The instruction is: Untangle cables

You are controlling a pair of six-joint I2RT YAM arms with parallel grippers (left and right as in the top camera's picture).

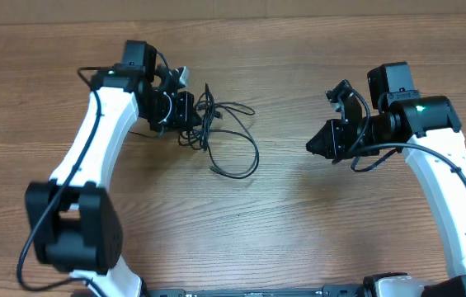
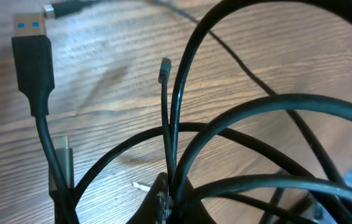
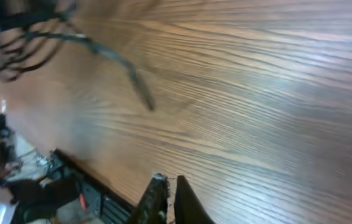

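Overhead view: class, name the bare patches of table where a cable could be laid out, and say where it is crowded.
Free: the table between the cables and the right gripper; also the wide near stretch between the left arm and the right arm, below the cable loop. Crowded: around the left gripper, shut on the cables.

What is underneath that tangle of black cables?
Bare wooden table shows through the loops of the cables. Where the left gripper clamps the bundle, anything beneath is hidden.
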